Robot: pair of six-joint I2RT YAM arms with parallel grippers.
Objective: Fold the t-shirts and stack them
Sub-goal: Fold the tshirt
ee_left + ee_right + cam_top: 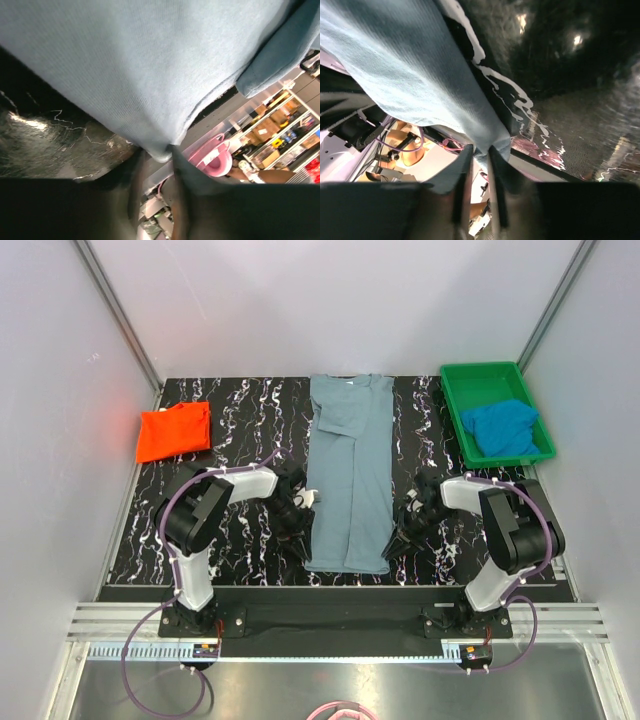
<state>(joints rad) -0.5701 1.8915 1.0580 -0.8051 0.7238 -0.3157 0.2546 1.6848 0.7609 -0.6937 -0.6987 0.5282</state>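
Observation:
The grey-blue t-shirt (pixel 350 470) lies as a long narrow strip down the middle of the black marbled table, collar at the far end. My left gripper (pixel 303 545) is at its near left corner, my right gripper (pixel 392 545) at its near right corner. In the left wrist view the hem corner (pixel 161 150) sits pinched between the jaws of the left gripper (pixel 157 160). The right wrist view shows the right gripper (pixel 480 152) shut on a fold of the same cloth (pixel 420 75). An orange-red t-shirt (pixel 174 430) lies folded at the far left. A bright blue t-shirt (pixel 500 427) sits crumpled in the tray.
The green plastic tray (pixel 452 410) stands at the far right corner. White walls close in the table (pixel 240 420) on three sides. The near table edge runs just behind both grippers.

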